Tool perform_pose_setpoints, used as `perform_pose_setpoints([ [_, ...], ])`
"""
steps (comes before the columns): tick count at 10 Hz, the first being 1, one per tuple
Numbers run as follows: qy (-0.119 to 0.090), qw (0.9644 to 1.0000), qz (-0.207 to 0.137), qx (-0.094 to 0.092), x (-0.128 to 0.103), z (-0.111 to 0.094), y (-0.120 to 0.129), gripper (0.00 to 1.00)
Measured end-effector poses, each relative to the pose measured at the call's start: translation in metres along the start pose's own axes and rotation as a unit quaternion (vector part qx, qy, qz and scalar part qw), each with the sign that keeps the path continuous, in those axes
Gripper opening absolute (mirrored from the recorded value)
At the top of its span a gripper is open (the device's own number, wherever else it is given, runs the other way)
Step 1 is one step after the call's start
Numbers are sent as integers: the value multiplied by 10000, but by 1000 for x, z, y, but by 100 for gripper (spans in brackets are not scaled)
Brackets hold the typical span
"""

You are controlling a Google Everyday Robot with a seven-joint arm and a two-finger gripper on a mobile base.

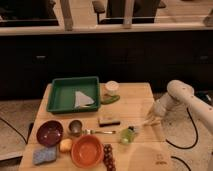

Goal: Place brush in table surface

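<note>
The brush (147,122) showed as a dark head with a pale handle toward the gripper (151,118), low over the right edge of the desk (135,102). Whether it touched the wood could not be told, but the gripper was spread, not pinching it. The desk was light planked wood with a small dark logo (160,161) near its front right corner, standing on a pale floor (20,107) before a dark cabinet front (100,55). A green tray (56,97) filled the back left. A maroon bowl (49,132), an orange bowl (87,150), a fork (100,132) and a tan block (109,120) crowded the left and middle. Bare wood lay along the right side, around the gripper. The frame cut off the desk's front edge, and the arm (192,102) ran out at the right.
</note>
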Motion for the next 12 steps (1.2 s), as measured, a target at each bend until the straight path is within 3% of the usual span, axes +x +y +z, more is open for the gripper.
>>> perform_pose_setpoints([
  [12, -55, 10000, -22, 6, 1, 0, 2, 80],
])
